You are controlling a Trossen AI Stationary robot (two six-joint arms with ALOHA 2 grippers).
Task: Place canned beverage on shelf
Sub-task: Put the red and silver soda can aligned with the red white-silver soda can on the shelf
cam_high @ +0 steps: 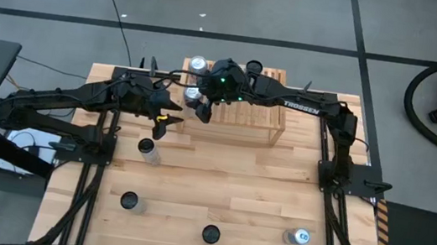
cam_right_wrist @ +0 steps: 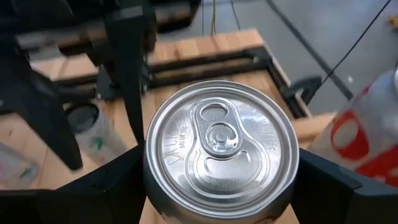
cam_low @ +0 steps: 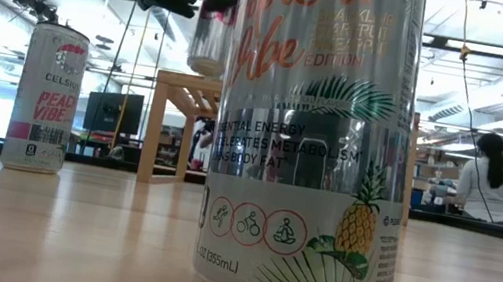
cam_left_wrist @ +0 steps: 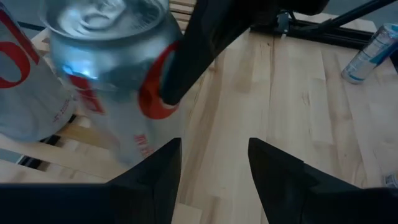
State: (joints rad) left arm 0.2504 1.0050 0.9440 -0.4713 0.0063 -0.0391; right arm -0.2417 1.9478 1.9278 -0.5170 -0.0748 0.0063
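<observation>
Counting cans: seven [cam_high: 194, 96] | shelf [cam_high: 257, 119]: one | arms: two

The big can [cam_low: 309, 150] is shiny silver with a yellow pineapple, green leaves and orange letters. The small can [cam_low: 45, 98] is silver-white with pink words. The shelf [cam_high: 247, 109] and worktop [cam_high: 226, 191] are light wood, and the arms [cam_high: 77, 102] are black.
</observation>
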